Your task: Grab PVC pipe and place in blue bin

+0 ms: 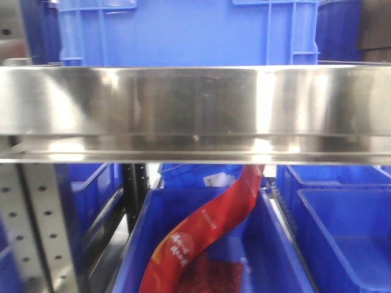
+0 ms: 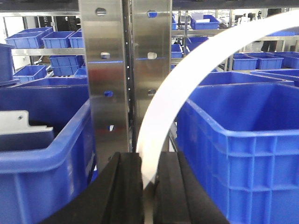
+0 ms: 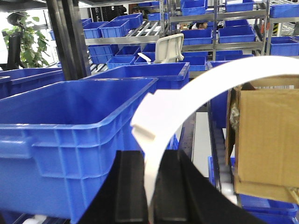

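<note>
The PVC pipe is white and bent in an arc. In the left wrist view my left gripper [image 2: 149, 156] is shut on the pipe [image 2: 163, 102], which curves up and to the right over a large blue bin [image 2: 243, 140]. In the right wrist view my right gripper [image 3: 150, 154] is shut on a white pipe [image 3: 163, 109] with a stepped collar, arching to the right beside a large empty blue bin [image 3: 70, 135]. I cannot tell whether both hold the same piece. Neither gripper nor the pipe shows in the front view.
A steel shelf beam [image 1: 195, 104] fills the front view, with a red bag [image 1: 208, 226] in a blue bin below. A steel upright [image 2: 107, 84] stands ahead of the left gripper, another blue bin [image 2: 42, 163] at its left. A cardboard box [image 3: 266, 135] stands right of the right gripper.
</note>
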You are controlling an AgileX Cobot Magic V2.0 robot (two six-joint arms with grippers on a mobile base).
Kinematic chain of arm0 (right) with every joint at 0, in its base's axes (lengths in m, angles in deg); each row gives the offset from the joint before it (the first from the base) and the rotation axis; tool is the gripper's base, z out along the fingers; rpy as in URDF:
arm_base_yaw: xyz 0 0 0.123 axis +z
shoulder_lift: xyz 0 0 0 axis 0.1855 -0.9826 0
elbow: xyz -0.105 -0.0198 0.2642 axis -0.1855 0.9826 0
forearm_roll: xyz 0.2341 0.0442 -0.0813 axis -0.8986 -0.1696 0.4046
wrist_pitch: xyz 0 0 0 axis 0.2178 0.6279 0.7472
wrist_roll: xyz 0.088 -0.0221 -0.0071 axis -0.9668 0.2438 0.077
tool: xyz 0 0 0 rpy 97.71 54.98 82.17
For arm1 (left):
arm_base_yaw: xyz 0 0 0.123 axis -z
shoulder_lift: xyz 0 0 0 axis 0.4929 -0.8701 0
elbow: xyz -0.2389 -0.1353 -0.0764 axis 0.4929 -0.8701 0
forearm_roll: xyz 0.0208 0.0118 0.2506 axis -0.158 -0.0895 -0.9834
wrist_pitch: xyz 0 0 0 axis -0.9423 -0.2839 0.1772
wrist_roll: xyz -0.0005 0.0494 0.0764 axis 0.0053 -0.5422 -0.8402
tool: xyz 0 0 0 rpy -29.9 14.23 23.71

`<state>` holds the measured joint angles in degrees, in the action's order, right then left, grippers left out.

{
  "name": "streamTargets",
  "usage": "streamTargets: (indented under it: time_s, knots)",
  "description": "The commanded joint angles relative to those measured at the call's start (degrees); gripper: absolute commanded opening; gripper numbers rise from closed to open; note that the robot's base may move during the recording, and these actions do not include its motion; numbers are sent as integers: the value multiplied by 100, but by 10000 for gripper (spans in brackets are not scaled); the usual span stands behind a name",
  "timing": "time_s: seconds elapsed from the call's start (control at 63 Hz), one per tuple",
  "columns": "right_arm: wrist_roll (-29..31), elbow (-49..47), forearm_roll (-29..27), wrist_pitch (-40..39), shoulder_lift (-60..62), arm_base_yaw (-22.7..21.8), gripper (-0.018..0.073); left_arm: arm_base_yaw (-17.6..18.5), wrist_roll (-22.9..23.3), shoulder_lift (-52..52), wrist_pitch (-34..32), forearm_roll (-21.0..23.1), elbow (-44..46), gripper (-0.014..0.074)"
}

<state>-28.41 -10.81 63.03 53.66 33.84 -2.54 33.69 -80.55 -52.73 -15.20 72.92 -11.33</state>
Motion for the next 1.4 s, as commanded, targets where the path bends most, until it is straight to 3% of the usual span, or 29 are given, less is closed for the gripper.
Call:
streamTargets:
  time_s: [0.0,1.175,1.27,1.382]
  knots:
    - [23,-14,52,-139,27,0,-167,22,-2,25,-157,-18,28,-111]
    - [23,-14,52,-221,25,0,-167,22,-2,25,-157,-18,28,-111]
    - [23,-14,-14,-431,25,0,-167,22,-2,25,-110,267,28,-111]
    - [23,-14,-918,-762,12,0,-167,49,-2,25,1,866,102,-111]
